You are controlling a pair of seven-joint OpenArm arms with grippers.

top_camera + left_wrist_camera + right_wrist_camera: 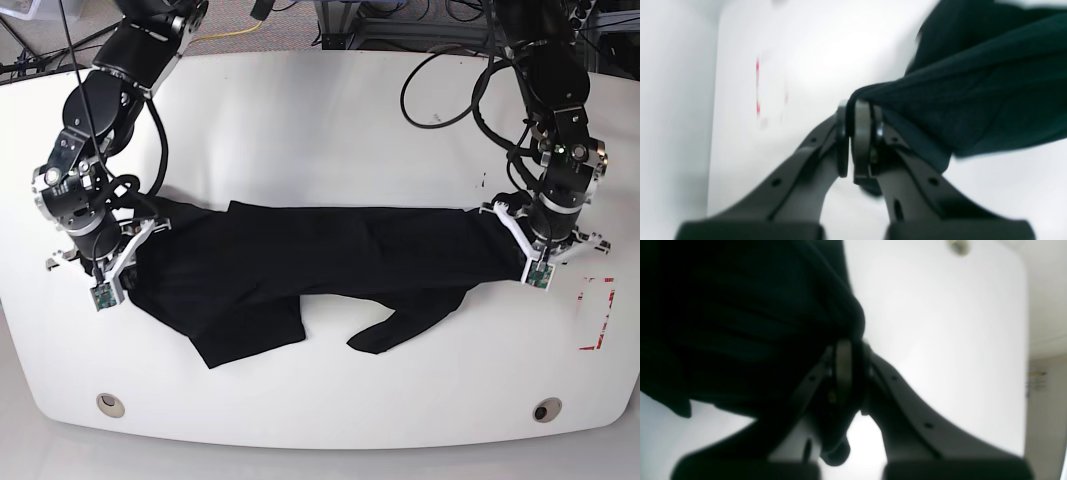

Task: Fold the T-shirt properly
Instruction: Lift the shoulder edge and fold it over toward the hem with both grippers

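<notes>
No writing showed on the black T-shirt (300,270); its print was hidden. The left gripper (850,140) and right gripper (848,373) each pinched cloth.

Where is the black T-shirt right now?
In the base view the T-shirt stretches across the middle of the white table, pinched between the right gripper at the picture's left and the left gripper at its right.
</notes>
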